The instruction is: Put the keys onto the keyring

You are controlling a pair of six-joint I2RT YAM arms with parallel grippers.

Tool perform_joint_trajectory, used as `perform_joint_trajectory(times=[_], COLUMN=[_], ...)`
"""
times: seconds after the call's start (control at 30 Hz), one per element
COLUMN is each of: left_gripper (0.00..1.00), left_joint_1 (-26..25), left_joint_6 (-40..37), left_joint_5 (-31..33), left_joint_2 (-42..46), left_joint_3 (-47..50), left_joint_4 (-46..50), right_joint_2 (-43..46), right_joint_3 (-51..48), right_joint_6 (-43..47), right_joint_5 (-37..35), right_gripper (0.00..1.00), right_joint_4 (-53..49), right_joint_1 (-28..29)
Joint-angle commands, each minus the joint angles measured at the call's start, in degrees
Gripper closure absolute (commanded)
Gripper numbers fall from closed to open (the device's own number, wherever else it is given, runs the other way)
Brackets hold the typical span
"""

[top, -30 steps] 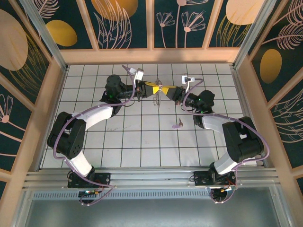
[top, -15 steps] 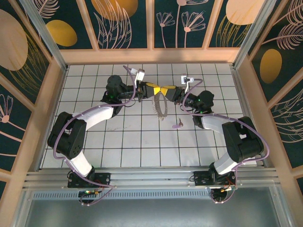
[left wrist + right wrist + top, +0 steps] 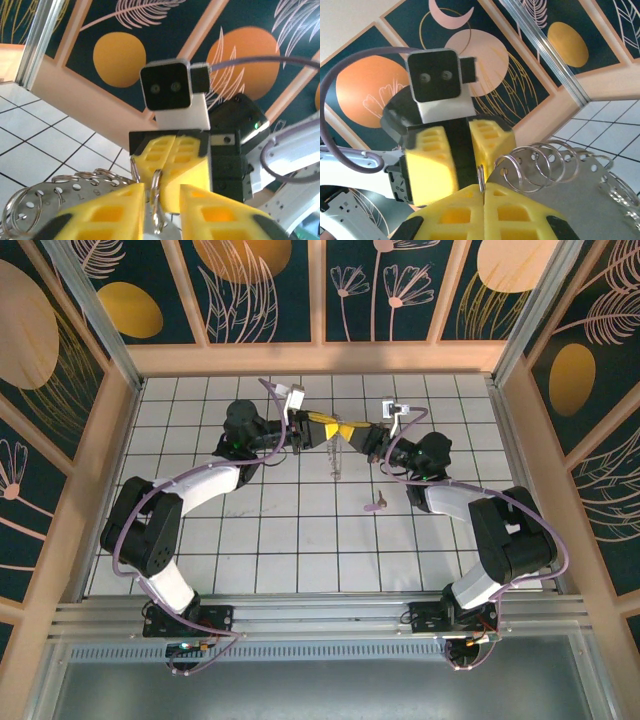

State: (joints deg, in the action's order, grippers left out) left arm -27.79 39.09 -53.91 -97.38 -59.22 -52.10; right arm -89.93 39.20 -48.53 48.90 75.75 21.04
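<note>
Top view: the two arms are meeting nose to nose over the far half of the worktop [image 3: 300,540]. The keyring [image 3: 335,462] is dangling below the joint. Half a second ago it was showing as a broad loop; now it is hanging edge-on, a thin line. The key [image 3: 374,505] is lying flat on the tiles, well apart from the ring and untouched, just in front of the right arm.

Left wrist view: the left gripper [image 3: 159,190] is standing with its fingers [image 3: 100,212] spread, one wire loop running free through the gap. A second ago this gripper was shut, so it is letting go. Facing it, the right gripper [image 3: 171,160] is showing its fingers pressed together.

Right wrist view: the right gripper [image 3: 484,192] is pinching a wire loop of the keyring [image 3: 560,175] in its seam, while the rest hangs off to the side.

In my judgement the ring is passing to the right arm alone, freeing the left to fetch the key; threading is not yet begun.
</note>
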Motion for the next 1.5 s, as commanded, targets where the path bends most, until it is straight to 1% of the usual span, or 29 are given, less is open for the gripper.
perform_joint_trajectory(times=[0.0,0.07,0.17,0.23,0.33,0.53,0.67,0.73,0.77,0.83,1.13,1.33,1.47], left_gripper=[0.57,0.52,0.51,0.53,0.55,0.64,0.65,0.65,0.65,0.65,0.67,0.63,0.64], left_joint_1=[-0.32,-0.31,-0.28,-0.27,-0.33,-0.42,-1.19,-1.69,-1.91,-2.26,-2.62,-2.79,-2.86], left_joint_6=[2.73,5.11,7.96,9.56,12.28,18.27,20.30,20.67,20.83,21.37,23.87,24.18,24.59], left_joint_5=[5.75,9.52,14.26,15.52,15.55,16.19,16.79,17.30,17.39,17.78,17.96,18.01,17.76], left_joint_2=[1.77,2.57,3.42,3.52,2.95,0.76,-0.44,-0.44,-2.23,-2.91,-4.83,-5.13,-5.73], left_joint_3=[1.77,3.14,6.57,7.49,8.13,9.32,9.13,8.79,8.60,8.22,7.35,6.70,6.07], left_joint_4=[-6.52,-9.29,-11.95,-13.43,-15.93,-22.99,-25.07,-25.15,-25.25,-25.81,-29.03,-29.46,-29.80], right_joint_2=[1.84,2.26,2.88,3.22,3.64,3.34,2.41,1.89,1.64,1.25,0.10,-0.67,-1.02], right_joint_3=[-0.71,-0.53,-0.44,-0.55,-0.51,0.35,0.96,1.38,1.65,1.99,3.07,3.12,2.99], right_joint_6=[0.70,0.43,-0.27,-1.19,-3.10,-8.04,-10.64,-11.22,-11.31,-11.32,-10.97,-11.06,-11.14], right_joint_5=[-2.08,-2.71,-4.24,-5.55,-8.48,-14.41,-17.35,-18.03,-18.23,-18.47,-18.76,-18.80,-18.76], right_gripper=[1.00,1.00,1.00,1.00,1.00,1.00,1.00,1.00,1.00,1.00,1.00,1.00,1.00], right_joint_4=[0.83,0.55,0.69,0.97,1.24,1.56,1.99,2.08,2.04,2.18,2.12,2.39,2.78], right_joint_1=[-0.22,-0.21,-0.23,-0.27,-0.19,1.02,1.97,2.46,2.77,3.37,4.93,5.31,5.48])
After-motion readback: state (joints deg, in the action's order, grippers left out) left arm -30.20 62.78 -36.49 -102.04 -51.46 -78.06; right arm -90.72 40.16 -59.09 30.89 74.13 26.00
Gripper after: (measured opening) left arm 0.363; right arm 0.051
